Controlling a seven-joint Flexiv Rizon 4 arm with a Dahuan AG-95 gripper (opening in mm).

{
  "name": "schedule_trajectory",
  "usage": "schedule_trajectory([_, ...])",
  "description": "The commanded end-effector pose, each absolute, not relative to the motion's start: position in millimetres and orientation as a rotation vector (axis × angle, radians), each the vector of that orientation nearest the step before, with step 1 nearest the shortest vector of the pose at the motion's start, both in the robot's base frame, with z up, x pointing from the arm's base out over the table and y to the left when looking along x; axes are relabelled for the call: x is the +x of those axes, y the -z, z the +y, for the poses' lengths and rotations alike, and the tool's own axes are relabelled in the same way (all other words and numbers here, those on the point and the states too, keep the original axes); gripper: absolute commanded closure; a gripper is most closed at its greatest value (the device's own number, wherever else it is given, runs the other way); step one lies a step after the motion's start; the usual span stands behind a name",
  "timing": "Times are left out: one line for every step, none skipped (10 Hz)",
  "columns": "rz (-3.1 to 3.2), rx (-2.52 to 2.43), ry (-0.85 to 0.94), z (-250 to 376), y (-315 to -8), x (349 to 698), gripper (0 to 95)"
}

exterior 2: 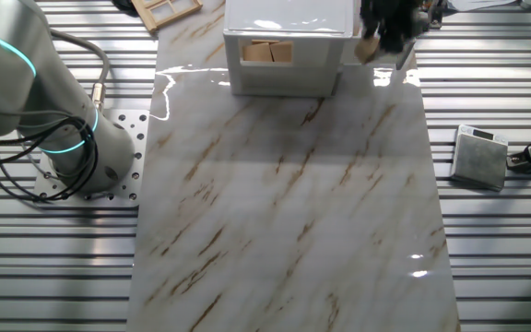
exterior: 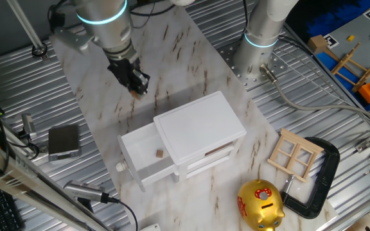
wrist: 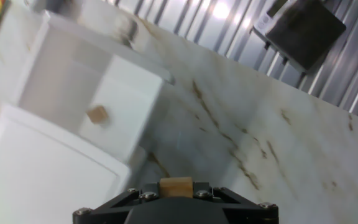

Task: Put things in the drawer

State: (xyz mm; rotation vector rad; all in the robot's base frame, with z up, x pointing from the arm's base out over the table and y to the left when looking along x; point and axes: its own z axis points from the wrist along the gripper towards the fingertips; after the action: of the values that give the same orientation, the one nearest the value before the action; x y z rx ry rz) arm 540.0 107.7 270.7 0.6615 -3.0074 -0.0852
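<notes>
White drawer (exterior: 148,151), tan block (exterior: 160,154), seemingly brown-veined slab (exterior 2: 293,203)

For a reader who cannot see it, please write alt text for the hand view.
The gripper holds a small wooden block above the marble table. Ahead on the left, the white drawer stands open with another block inside.

bg: marble-look slab (exterior 2: 293,231) on ribbed metal bench (exterior 2: 505,277) | lamp glare on slab — bright overhead
</notes>
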Motion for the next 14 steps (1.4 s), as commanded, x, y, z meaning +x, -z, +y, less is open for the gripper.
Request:
schedule_trajectory([-3.012, 0.613, 0.082, 127.6, -271.6, 550.6, 95.0])
schedule_trajectory([-3.021, 0.586, 0.080, 139.6, -268.5, 553.9, 95.0])
schedule_trajectory([-3.028, 0.568, 0.078, 147.6, -266.0, 555.4, 95.0])
schedule_trajectory([-3.032, 0.554, 0.077, 155.1, -264.1, 556.8, 95.0])
schedule_trajectory([-3.031, 0.545, 0.075, 161.8, -262.4, 557.8, 95.0])
schedule_trajectory([-3.032, 0.544, 0.072, 164.8, -261.1, 557.8, 95.0])
schedule_trajectory([-3.028, 0.557, 0.070, 168.4, -259.2, 557.5, 95.0])
schedule_trajectory([-3.029, 0.559, 0.067, 170.2, -258.1, 557.1, 95.0])
schedule_trajectory([-3.029, 0.565, 0.067, 170.5, -258.0, 557.1, 95.0])
schedule_trajectory([-3.020, 0.612, 0.057, 169.7, -257.6, 556.5, 95.0])
schedule_trajectory([-3.013, 0.648, 0.061, 169.7, -257.6, 556.5, 95.0])
schedule_trajectory([-2.995, 0.718, 0.063, 169.7, -257.6, 556.5, 95.0])
schedule_trajectory([-2.981, 0.768, 0.066, 169.7, -257.6, 556.5, 95.0])
schedule_trajectory([-2.962, 0.822, 0.064, 169.7, -257.6, 556.5, 95.0])
